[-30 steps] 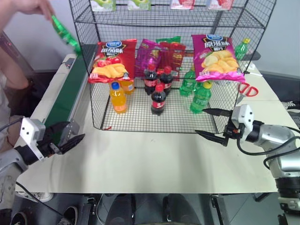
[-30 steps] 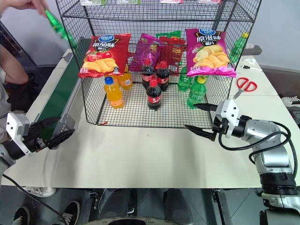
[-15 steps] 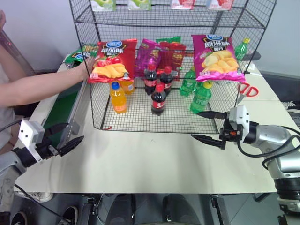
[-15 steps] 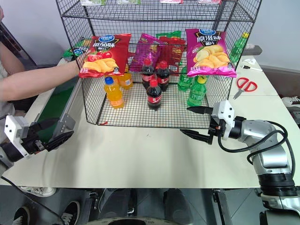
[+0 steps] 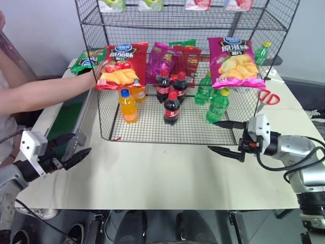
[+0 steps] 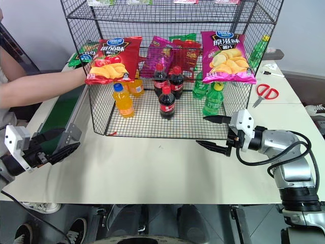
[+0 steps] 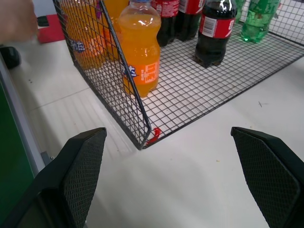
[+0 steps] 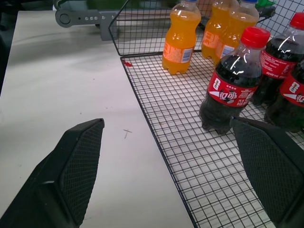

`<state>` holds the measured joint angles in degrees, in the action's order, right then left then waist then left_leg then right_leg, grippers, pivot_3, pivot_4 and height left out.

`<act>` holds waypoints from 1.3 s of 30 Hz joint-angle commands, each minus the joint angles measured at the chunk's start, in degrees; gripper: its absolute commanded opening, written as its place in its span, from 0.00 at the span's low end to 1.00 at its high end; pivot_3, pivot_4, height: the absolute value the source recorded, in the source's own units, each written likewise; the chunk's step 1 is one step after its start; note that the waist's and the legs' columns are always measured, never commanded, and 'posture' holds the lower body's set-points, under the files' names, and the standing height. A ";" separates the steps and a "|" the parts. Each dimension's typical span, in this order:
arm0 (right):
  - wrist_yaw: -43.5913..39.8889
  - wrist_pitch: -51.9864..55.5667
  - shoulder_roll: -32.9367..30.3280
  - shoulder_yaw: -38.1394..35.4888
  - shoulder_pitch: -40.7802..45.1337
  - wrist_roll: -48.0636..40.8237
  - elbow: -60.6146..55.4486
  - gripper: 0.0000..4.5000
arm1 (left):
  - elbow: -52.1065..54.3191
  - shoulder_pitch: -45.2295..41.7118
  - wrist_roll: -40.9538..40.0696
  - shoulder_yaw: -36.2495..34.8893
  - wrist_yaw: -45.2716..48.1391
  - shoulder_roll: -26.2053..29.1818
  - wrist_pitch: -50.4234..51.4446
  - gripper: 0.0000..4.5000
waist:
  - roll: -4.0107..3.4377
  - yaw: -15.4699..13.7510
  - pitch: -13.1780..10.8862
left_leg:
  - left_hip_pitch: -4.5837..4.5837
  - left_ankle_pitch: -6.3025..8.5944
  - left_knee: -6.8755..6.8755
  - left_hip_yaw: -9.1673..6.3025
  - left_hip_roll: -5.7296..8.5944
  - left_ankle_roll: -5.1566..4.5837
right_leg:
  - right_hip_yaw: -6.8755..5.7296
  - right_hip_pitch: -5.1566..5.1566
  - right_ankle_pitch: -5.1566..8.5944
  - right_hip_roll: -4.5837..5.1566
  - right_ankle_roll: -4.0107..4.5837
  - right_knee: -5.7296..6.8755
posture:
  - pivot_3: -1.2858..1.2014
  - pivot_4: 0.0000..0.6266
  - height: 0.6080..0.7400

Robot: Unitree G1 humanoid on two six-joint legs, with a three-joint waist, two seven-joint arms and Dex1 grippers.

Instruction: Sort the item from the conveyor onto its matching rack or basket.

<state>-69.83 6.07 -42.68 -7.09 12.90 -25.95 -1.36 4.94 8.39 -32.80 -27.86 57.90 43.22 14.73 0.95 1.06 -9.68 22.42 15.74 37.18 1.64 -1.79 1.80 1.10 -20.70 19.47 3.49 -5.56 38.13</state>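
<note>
my left gripper (image 5: 71,146) hovers near end of conveyor (image 5: 65,120), fingers spread wide, nothing held. my right gripper (image 5: 226,137) also wide open, empty, over white table (image 5: 167,173) just in front of rack (image 5: 183,66). green crisp bag (image 5: 86,60) at far end of belt, beside rack's left corner, at person's hand; forearm (image 5: 45,94) reaches across conveyor. red crisp bag (image 5: 121,63) hangs on rack front; orange bottle (image 5: 128,105) stands inside.

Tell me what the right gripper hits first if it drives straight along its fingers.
Likely the front orange bottle on the black wire rack's floor; the open right gripper points at it, though depth is uncertain.
</note>
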 commanded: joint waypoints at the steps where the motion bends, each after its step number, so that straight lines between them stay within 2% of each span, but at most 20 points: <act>1: -0.12 -0.50 -0.23 -0.50 0.85 -0.47 -1.04 0.98 | 1.62 0.51 -0.07 -2.15 0.08 0.81 -1.26 1.00 | 0.00 0.00 0.00 | 0.00 0.00 0.00 0.00 0.00 0.00 | 0.00 0.00 0.00 0.00 0.00 0.00 | 0.52 0.24 0.99; 7: 0.43 3.97 0.36 0.14 1.00 -2.35 -2.77 0.98 | 1.81 0.77 0.13 -2.86 -0.87 0.55 -2.32 1.00 | 0.00 -0.01 0.00 | 0.00 0.00 -0.01 0.00 0.00 0.00 | 0.00 0.00 0.00 0.01 0.00 0.00 | 0.52 0.24 0.99; 17: 1.44 3.90 2.36 2.76 3.79 -2.02 -5.06 0.98 | 2.03 2.70 2.25 -4.54 -0.56 0.89 -7.14 1.00 | 0.00 0.12 0.00 | 0.02 0.00 -0.04 0.00 0.00 0.00 | 0.01 -0.04 0.00 0.03 0.01 -0.03 | 0.52 0.24 0.99; 24: 2.69 9.90 6.46 5.96 5.14 -5.97 -9.31 0.98 | 4.02 6.77 4.44 -6.15 -2.96 -0.63 -10.50 1.00 | -0.01 0.11 0.00 | 0.06 0.01 -0.10 0.00 -0.01 0.01 | 0.02 -0.10 0.01 0.06 0.03 -0.05 | 0.52 0.24 0.99; 29: 2.34 7.31 8.19 11.44 4.10 -2.38 -13.33 0.98 | 3.77 8.72 5.95 -8.65 -4.72 -1.21 -13.24 1.00 | 0.00 0.11 0.00 | 0.08 0.01 -0.13 0.00 -0.01 0.02 | 0.01 -0.14 0.02 0.09 0.04 -0.08 | 0.52 0.24 0.99; 33: 4.90 3.51 11.35 14.62 5.65 2.11 -11.80 0.98 | 1.81 10.98 13.40 -9.34 -7.36 0.00 -18.91 1.00 | 0.02 0.13 0.01 | 0.09 0.01 -0.13 0.00 0.00 0.02 | 0.01 -0.14 0.02 0.09 0.06 -0.07 | 0.52 0.24 0.99; 39: 6.67 1.31 15.55 16.86 9.05 4.18 -9.40 0.98 | -3.11 14.64 26.45 -11.09 -12.13 2.49 -34.36 1.00 | 0.02 0.82 0.01 | 0.10 0.01 -0.19 0.01 0.00 0.02 | 0.02 -0.23 0.03 0.09 0.11 -0.06 | 0.52 0.24 0.99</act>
<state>-63.38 8.98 -27.69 9.56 21.28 -22.11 -10.71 2.34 22.90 -9.17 -36.22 47.67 44.68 -15.38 0.97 1.89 -9.67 22.53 15.75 36.98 1.65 -1.79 1.83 1.11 -20.94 19.51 3.58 -5.44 38.07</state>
